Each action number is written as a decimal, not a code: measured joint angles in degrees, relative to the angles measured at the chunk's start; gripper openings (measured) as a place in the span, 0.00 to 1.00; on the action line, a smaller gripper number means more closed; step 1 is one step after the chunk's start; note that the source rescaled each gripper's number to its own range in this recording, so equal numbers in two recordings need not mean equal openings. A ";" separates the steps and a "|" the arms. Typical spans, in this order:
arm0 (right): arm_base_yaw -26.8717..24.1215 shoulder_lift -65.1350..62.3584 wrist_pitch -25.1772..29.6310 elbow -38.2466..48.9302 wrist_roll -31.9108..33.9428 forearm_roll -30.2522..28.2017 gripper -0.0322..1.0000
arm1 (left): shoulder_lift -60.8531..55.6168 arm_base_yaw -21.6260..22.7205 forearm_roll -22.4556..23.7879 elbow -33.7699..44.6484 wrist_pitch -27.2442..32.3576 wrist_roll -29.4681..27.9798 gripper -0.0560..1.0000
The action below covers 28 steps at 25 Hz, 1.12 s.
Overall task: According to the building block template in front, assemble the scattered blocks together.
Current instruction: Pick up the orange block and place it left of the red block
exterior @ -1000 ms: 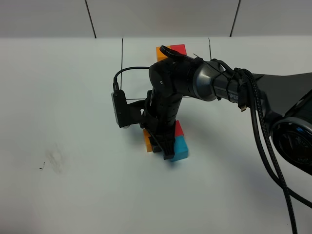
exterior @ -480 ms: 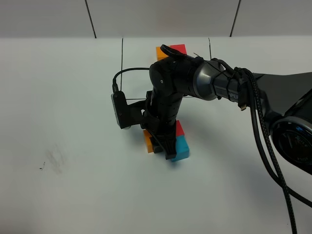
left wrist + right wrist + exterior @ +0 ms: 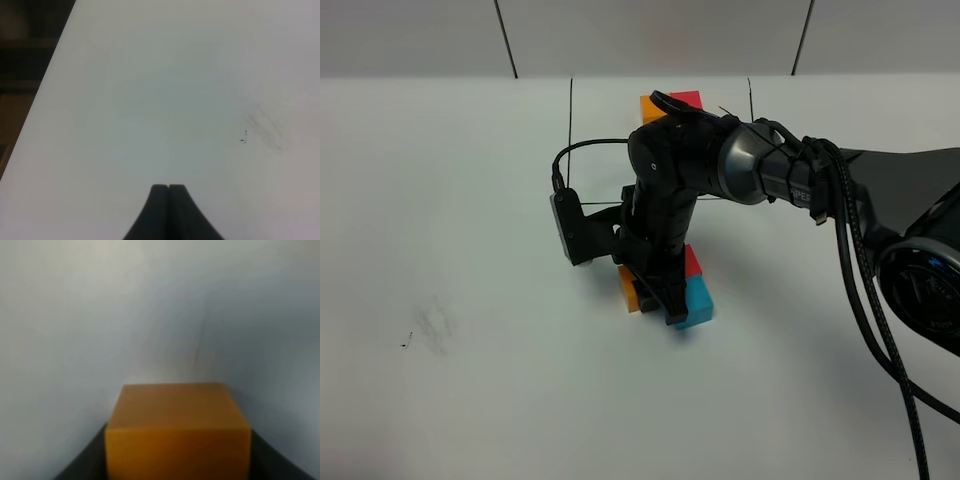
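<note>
My right gripper (image 3: pixel 656 298) points down at the middle of the table, shut on the orange block (image 3: pixel 629 289). The right wrist view shows that orange block (image 3: pixel 176 427) filling the space between the dark fingers (image 3: pixel 82 462). Just right of the gripper sit the red block (image 3: pixel 691 262) and the blue block (image 3: pixel 698 302), side by side; one finger stands between them and the orange block. The template (image 3: pixel 685 99) lies at the back inside a thin black outline; only its orange and red cubes show past the arm. My left gripper (image 3: pixel 168 188) is shut over bare table.
The right arm (image 3: pixel 770 170) and its cables (image 3: pixel 865 290) stretch in from the right edge. A wrist camera (image 3: pixel 568 228) sticks out left of the gripper. A faint smudge (image 3: pixel 432 325) marks the white table at the left.
The right gripper has shifted slightly to the right with the orange block, and the blue block has nudged right with it. The left gripper has not moved.
</note>
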 joint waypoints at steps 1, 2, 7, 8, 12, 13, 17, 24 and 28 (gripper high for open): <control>-0.01 0.00 0.04 0.00 -0.34 0.00 0.45 | 0.00 0.00 0.00 0.00 0.00 0.00 0.05; -0.06 0.00 0.04 0.00 -0.88 0.00 0.45 | 0.00 0.00 0.00 0.00 0.00 0.00 0.05; -0.55 0.00 0.21 0.00 -2.74 -0.06 0.45 | 0.00 0.00 0.00 0.00 0.00 0.00 0.05; -0.55 0.00 0.21 0.00 -3.14 -0.18 0.45 | 0.00 0.00 0.00 0.00 0.00 0.00 0.05; -0.55 0.00 0.21 0.00 -4.92 -0.30 0.45 | 0.00 0.00 0.00 0.00 0.00 0.00 0.05; -0.55 0.00 0.21 0.00 -5.10 -0.30 0.45 | 0.00 0.00 0.00 0.00 0.00 0.00 0.05; -0.55 0.00 0.23 0.00 -5.62 -1.04 0.45 | 0.00 0.00 0.00 0.00 0.00 0.00 0.05; -1.17 0.00 1.09 0.00 -5.74 -1.51 0.45 | 0.00 0.00 0.00 0.00 0.00 0.00 0.05; -1.19 0.00 1.39 0.00 -5.69 -1.70 0.45 | 0.00 0.00 0.00 0.00 0.00 0.00 0.05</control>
